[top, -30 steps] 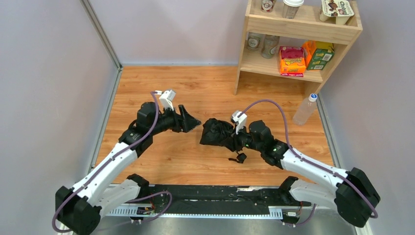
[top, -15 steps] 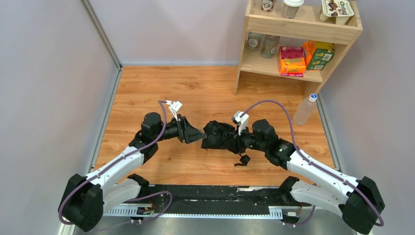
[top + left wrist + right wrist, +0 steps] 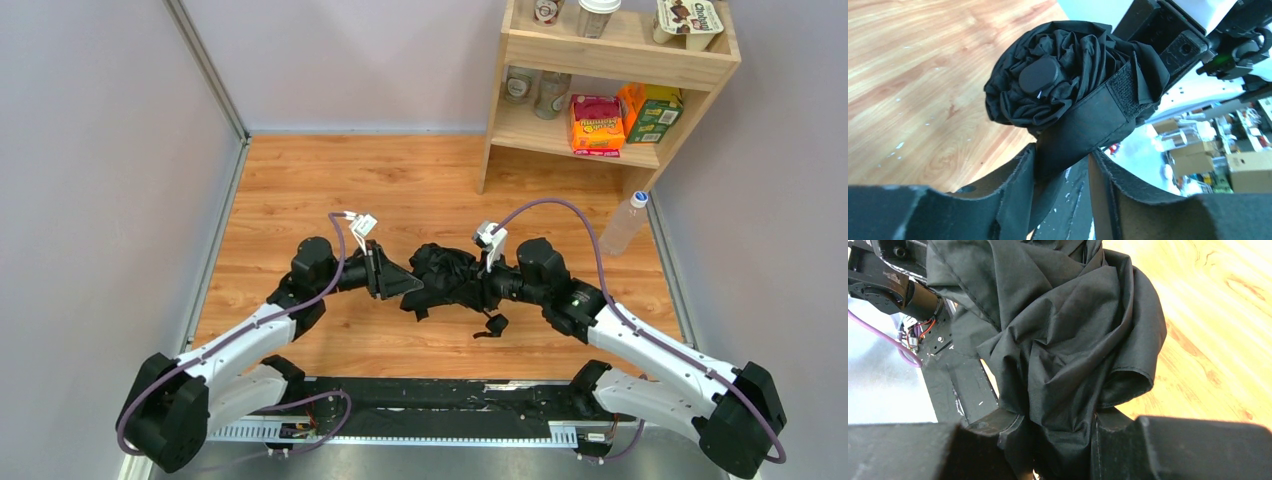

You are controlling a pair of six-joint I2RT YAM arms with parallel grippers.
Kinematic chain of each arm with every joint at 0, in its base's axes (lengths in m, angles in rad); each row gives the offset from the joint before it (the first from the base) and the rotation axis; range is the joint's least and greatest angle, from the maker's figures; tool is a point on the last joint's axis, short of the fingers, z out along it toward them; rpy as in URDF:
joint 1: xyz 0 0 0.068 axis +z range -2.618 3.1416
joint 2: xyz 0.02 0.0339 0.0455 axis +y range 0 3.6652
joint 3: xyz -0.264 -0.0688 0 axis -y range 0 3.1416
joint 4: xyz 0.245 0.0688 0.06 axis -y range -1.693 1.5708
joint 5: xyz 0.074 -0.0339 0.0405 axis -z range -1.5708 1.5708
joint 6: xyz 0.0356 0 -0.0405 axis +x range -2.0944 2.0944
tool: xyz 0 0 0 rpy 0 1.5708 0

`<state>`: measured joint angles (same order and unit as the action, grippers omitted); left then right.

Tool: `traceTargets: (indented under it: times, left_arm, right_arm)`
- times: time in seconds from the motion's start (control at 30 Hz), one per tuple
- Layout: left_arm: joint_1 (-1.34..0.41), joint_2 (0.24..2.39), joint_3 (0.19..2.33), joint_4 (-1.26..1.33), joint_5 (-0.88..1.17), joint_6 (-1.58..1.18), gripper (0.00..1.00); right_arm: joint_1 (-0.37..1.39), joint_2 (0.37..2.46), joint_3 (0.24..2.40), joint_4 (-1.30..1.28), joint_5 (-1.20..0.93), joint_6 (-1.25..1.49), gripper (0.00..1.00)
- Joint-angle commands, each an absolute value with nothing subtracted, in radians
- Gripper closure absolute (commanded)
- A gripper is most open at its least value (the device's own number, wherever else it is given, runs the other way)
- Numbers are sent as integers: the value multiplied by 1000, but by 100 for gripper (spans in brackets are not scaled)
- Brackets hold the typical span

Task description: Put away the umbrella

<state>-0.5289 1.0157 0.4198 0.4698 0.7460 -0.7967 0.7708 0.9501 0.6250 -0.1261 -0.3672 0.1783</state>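
Left tool half-open around umbrella strap, right tool clamping fabric

one black umbrella. two grippers, the left gripper and the right gripper. one wooden shelf at the table's far right corner, carrying two jars, two boxes, one lidded cup, one can and one twin pack of tubs. one clear bottle by the right edge.
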Motion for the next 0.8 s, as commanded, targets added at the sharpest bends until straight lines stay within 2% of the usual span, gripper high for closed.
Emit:
traceTargets:
  times: [0.0,0.17,0.2,0.23,0.27,0.5,0.67,0.77]
  left_arm:
    - [-531,902,474,310,632,-665,53]
    - [-529,810,509,105,519,-595,46]
    - [-532,808,528,100,518,-598,59]
    - [-532,808,531,103,523,-600,67]
    - [-531,811,540,101,522,-604,70]
    - [-557,844,546,90,595,-592,52]
    - [-558,842,499,207,672,-652,51]
    - [-557,703,434,212,658,-647,50]
  right_arm:
    - [767,954,683,-107,-357,166,100]
    - [769,957,675,-109,-367,172,100]
    - [770,956,673,-100,-370,182,100]
    - [770,959,673,-100,-361,187,100]
    - [770,963,678,-101,-359,187,100]
    - [770,974,698,-86,-402,204,100]
    - [764,976,719,-100,-491,195,100]
    - [762,968,759,-167,-574,178,100]
